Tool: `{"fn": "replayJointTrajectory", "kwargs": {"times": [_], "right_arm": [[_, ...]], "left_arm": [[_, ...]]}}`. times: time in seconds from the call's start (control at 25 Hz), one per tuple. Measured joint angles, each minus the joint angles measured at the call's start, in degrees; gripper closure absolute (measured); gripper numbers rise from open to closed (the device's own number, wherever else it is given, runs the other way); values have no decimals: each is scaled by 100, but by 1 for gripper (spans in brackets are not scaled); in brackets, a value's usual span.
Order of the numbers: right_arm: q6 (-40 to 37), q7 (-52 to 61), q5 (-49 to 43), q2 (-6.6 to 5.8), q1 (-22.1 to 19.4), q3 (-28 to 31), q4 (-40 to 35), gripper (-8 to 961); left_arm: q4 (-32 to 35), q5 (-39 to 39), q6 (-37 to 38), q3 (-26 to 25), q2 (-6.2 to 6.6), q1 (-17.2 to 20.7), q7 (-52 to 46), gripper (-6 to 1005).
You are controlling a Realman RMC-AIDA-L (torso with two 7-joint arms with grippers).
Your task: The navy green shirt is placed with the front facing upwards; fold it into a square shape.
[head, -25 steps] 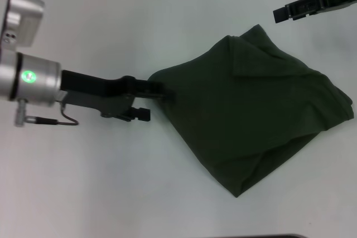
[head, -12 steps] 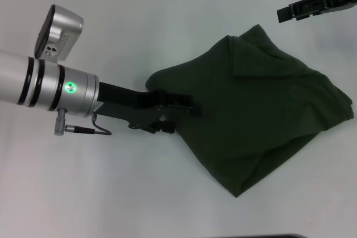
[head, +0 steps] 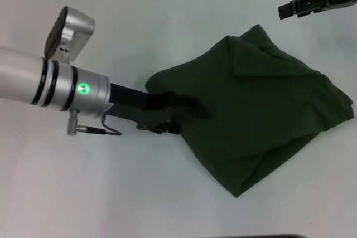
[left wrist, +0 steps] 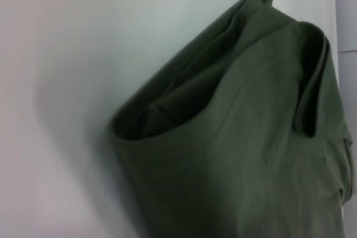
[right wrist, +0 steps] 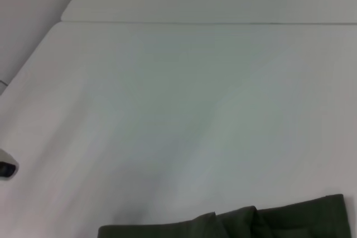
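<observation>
Head view, left hand (head: 198,110) over folded navy green shirt's (head: 268,115) left corner, grip state unclear

The left arm is further in over the white table (head: 167,15) than a second ago: its silver wrist sits nearer the middle, and the left gripper (head: 198,107), which was at the near-left corner of the navy green shirt (head: 262,104), now lies over the cloth itself. The right gripper (head: 287,9) has drawn slightly back toward the far right edge.
</observation>
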Motion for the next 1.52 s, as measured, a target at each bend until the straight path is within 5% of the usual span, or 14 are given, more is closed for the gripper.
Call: {"fn": "replayJointTrajectory", "kwargs": {"times": [0.52, 0.92, 1.16, 1.24, 1.52], "right_arm": [[8, 27, 3, -3, -82, 135, 14, 220], [-30, 28, 16, -12, -88, 330, 32, 220], [-35, 28, 21, -21, -88, 331, 53, 219], [-35, 30, 22, -21, -88, 330, 56, 219], [-8, 42, 23, -20, -88, 362, 62, 219]], "left_arm": [[-41, -2, -107, 162, 3, -273, 198, 97], [-39, 42, -23, 181, 5, -264, 218, 524], [127, -16, 79, 57, 122, -92, 257, 727], [197, -72, 100, 10, 188, -25, 239, 962], [238, -114, 167, -94, 265, 22, 277, 976]]}}
